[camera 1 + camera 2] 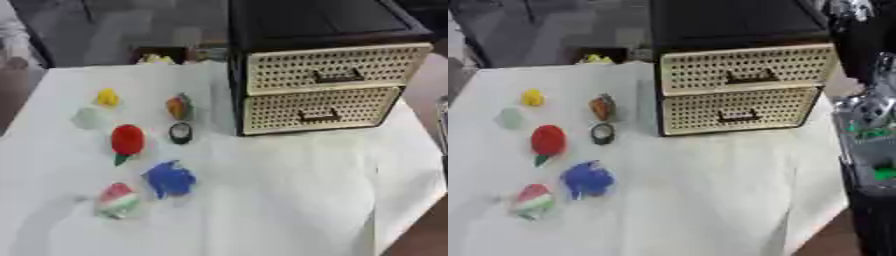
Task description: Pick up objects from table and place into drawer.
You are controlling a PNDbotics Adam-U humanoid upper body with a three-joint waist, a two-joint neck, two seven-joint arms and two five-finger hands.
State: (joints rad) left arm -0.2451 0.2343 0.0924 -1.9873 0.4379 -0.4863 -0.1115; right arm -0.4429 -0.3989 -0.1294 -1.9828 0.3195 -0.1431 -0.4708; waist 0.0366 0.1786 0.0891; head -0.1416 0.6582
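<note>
Left eye view shows neither hand, so no grip state to tell, toys (128, 139) waiting along the counter's (289, 200) left edge, both drawers (319, 107) closed.

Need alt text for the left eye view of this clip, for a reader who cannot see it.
A black cabinet with two shut cream perforated drawers, upper and lower, stands at the back right of a white-covered table. To its left lie small objects: yellow, pale green, orange, a dark ring, red, blue, red-white-green. No robot hand shows.
</note>
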